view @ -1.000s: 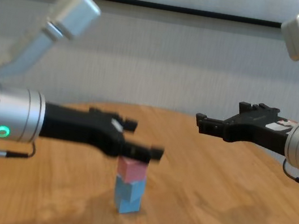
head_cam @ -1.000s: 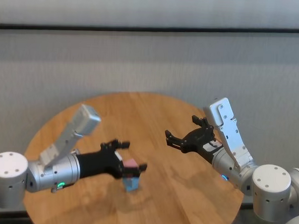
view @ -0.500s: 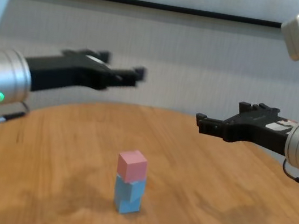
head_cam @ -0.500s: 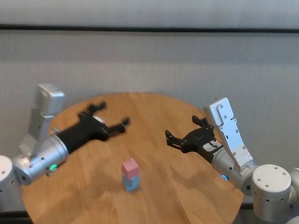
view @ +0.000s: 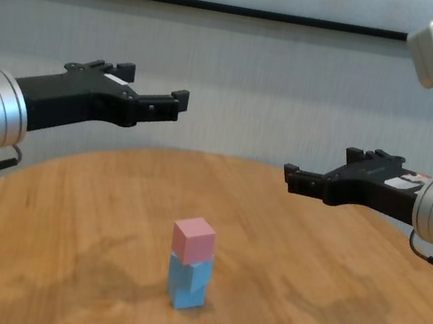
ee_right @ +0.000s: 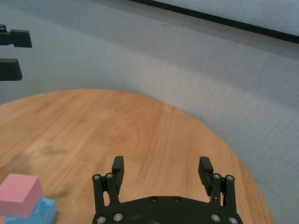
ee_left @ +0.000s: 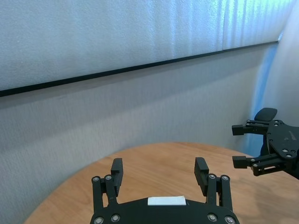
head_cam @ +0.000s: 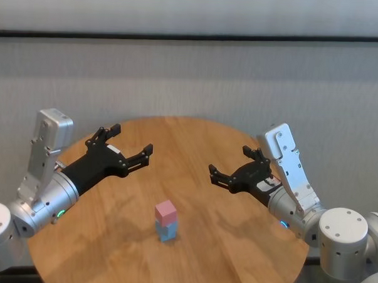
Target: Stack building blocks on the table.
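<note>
A pink block (head_cam: 166, 211) sits on top of two light blue blocks (head_cam: 167, 232), forming an upright stack near the middle of the table (head_cam: 235, 244). The chest view shows the pink block (view: 193, 240) over the blue ones (view: 189, 282). The right wrist view shows the stack's pink block (ee_right: 19, 195) and a blue one (ee_right: 45, 210). My left gripper (head_cam: 131, 140) is open and empty, raised above the table, left of and behind the stack (view: 152, 86). My right gripper (head_cam: 229, 163) is open and empty, raised to the stack's right (view: 321, 165). Neither touches the blocks.
The round wood-grain table (view: 327, 297) has only the stack on it. A grey wall with a dark stripe (head_cam: 193, 36) stands behind the table. The table's edge curves close behind both grippers.
My left gripper has let go of the pink block and pulled up and back to the left, away from the stack. The stack stays standing. The right arm has not moved.
</note>
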